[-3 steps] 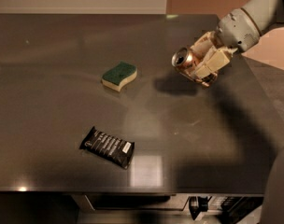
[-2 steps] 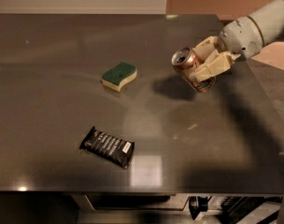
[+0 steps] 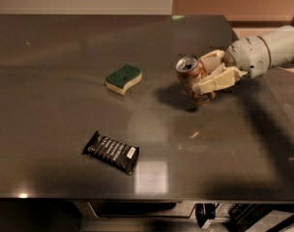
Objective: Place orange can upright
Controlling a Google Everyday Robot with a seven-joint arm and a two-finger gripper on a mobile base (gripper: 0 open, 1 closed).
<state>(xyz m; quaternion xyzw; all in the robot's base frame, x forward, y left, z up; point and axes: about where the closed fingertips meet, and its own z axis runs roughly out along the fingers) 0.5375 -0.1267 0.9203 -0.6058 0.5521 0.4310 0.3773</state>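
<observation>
The surface [image 3: 65,42] is a broad, dark metal top that fills most of the view, with faint glare patches and plenty of bare room around each item. The robot arm [image 3: 265,52] reaches in from the right edge, pale grey and held low, roughly level with the surface, which suits a sideways hold on something being set down rather than a lift from above.

At its end the gripper [image 3: 203,74] is in the right half of the surface, closed around the orange can [image 3: 190,77]. One cream finger lies across the near side of the can's body and the other sits behind it, so the grip is on the can's sides and leaves its ends free.

The black snack bar wrapper [image 3: 111,152] lies flat near the front edge, well apart from the gripper. The green and cream sponge [image 3: 123,78] rests to the left of the can, also clear of it. Neither looks likely to get in the way of the placement.

The can is close to upright but tilted, its silver-rimmed top leaning up and to the left while its base points down toward the surface below the fingers. A dark shadow pools just left of the base. Whether the base touches the surface I cannot tell; it is at least very near. I judge the job nearly done: the tilt needs straightening so the base sits flat before the fingers let go, or the can may tip.
</observation>
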